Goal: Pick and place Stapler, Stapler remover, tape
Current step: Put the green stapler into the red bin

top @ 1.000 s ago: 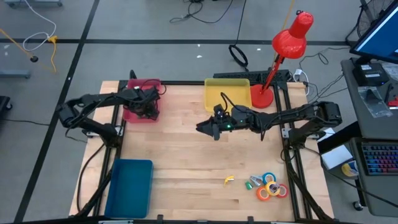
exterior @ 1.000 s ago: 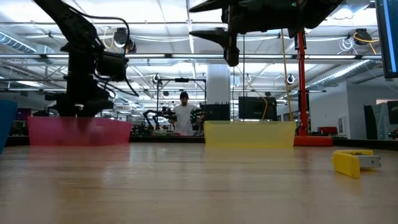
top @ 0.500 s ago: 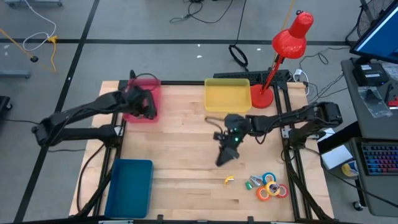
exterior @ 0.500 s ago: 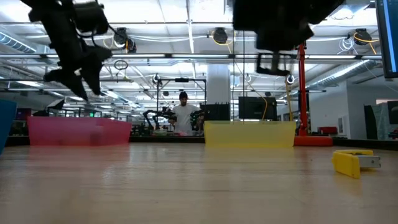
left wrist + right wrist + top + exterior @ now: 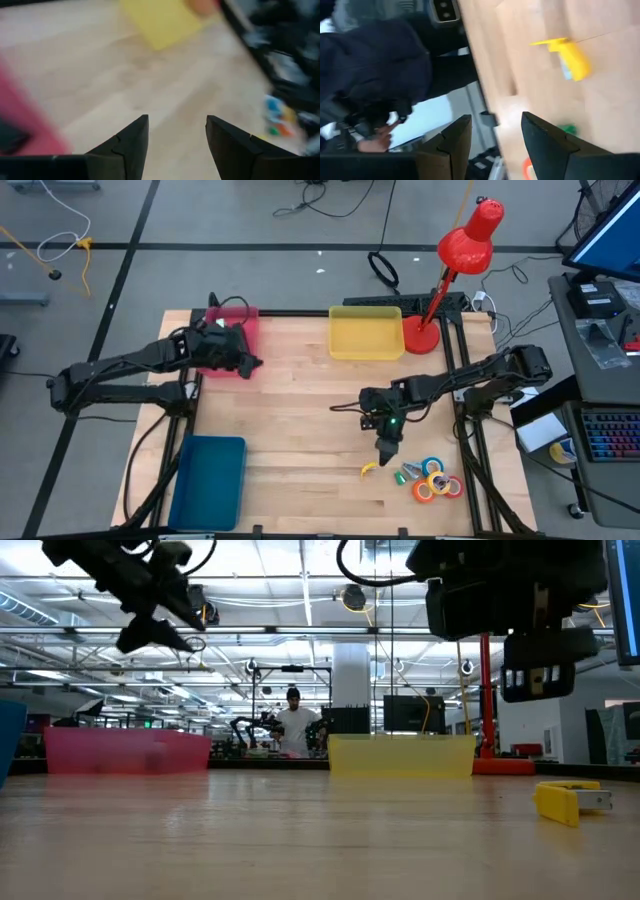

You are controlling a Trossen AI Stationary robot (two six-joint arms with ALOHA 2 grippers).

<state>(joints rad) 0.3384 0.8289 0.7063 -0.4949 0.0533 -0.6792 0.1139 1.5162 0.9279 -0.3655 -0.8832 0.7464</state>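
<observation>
A yellow staple remover (image 5: 368, 470) lies on the wood near the table's near right, also in the low view (image 5: 565, 800) and the right wrist view (image 5: 567, 55). Beside it are a green bit (image 5: 408, 473) and several tape rolls (image 5: 437, 480) in blue, orange, red and yellow. My right gripper (image 5: 388, 452) hangs open above the table, just beyond the staple remover (image 5: 495, 135). My left gripper (image 5: 255, 362) is open in the air next to the pink tray (image 5: 240, 320), high in the low view (image 5: 150, 630). A dark object (image 5: 10, 140) lies in the pink tray.
A yellow tray (image 5: 366, 333) stands at the far middle, a blue tray (image 5: 208, 480) at the near left, and a red desk lamp (image 5: 455, 260) at the far right corner. Bare wood lies between them. A person (image 5: 295, 725) stands far behind the table.
My right gripper has swung from beside the yellow tray toward the near edge and the right, turning as it went, and now hangs by the staple remover. My left gripper has risen out of the pink tray and moved slightly right.
</observation>
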